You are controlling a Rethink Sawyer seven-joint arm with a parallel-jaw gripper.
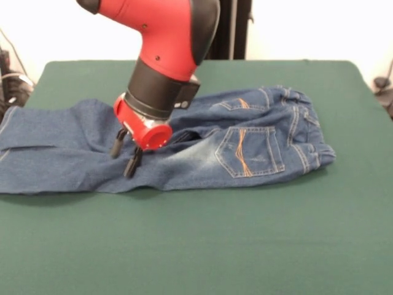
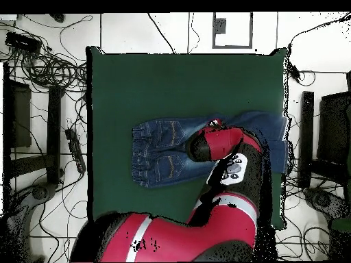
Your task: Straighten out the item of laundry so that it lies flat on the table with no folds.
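The item of laundry [image 1: 245, 147], a small pair of blue jeans with orange-stitched back pockets, lies across the middle of the green table [image 1: 202, 246]. Its waistband is at the right and its legs reach the table's left edge. A crease runs through the seat beside the arm. My gripper [image 1: 124, 155] points down over the near leg, left of the pockets, open, with its two black fingertips [image 1: 132, 165] at the denim and nothing between them. In the overhead view the jeans [image 2: 164, 151] lie mid-table [image 2: 171, 82], and the red wrist [image 2: 218, 140] hides the gripper.
Wide green cloth lies in front of the jeans [image 1: 215, 246]. Off the table, tangled cables [image 2: 48, 68] and dark equipment [image 2: 322, 137] line both sides. A black post [image 1: 236, 27] stands behind the far edge.
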